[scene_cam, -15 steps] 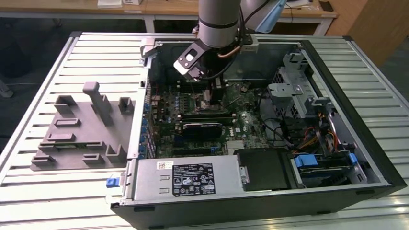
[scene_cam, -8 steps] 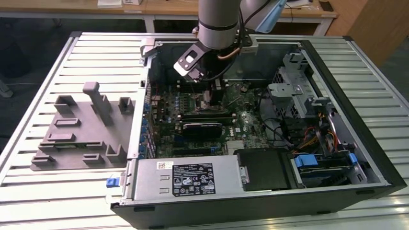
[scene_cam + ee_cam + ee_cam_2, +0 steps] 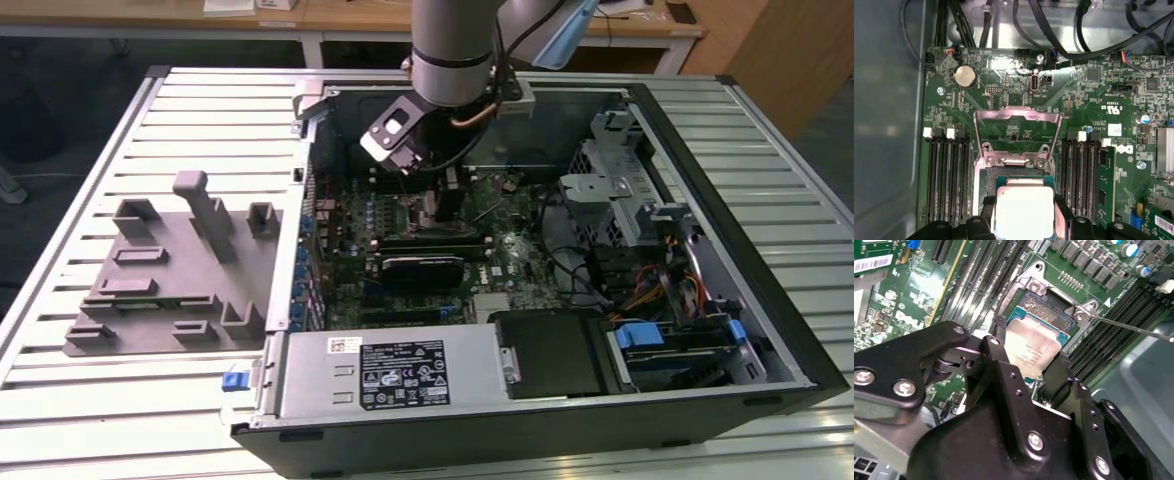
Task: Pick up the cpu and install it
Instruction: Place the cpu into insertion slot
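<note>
**CPU held flat over the socket**

I'm down inside the computer case point(image 3: 727, 215), and my gripper point(image 3: 1031, 354) has the cpu point(image 3: 1036, 342) pinched. My fingers point(image 3: 1063, 371) are closed on two opposite edges, which leaves the silver top untouched. The chip lies flat right over the socket point(image 3: 1041, 302), metal side up and squared to the frame so it can go in without snagging. Fully seated? I can't tell. Just beyond the socket the load plate point(image 3: 1016, 114) stands swung up, keeping the opening clear.
</note>
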Robot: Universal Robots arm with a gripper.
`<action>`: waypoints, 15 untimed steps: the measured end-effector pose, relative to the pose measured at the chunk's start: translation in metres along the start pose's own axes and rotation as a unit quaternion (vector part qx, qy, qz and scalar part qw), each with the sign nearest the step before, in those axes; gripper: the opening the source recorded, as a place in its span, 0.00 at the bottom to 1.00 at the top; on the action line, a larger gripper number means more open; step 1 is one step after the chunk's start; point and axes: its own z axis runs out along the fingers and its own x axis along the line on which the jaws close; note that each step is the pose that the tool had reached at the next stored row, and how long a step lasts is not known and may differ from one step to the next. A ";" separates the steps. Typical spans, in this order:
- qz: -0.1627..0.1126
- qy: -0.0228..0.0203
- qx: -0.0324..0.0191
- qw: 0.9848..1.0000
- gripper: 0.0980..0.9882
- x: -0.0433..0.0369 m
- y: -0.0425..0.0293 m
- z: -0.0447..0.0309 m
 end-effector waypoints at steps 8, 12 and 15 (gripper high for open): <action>0.000 0.000 0.000 1.000 0.50 0.0010 0.0002 0.0038; 0.000 -0.001 0.000 1.000 0.50 0.0019 0.0016 0.0045; 0.000 -0.001 0.000 1.000 0.50 0.0018 0.0016 0.0065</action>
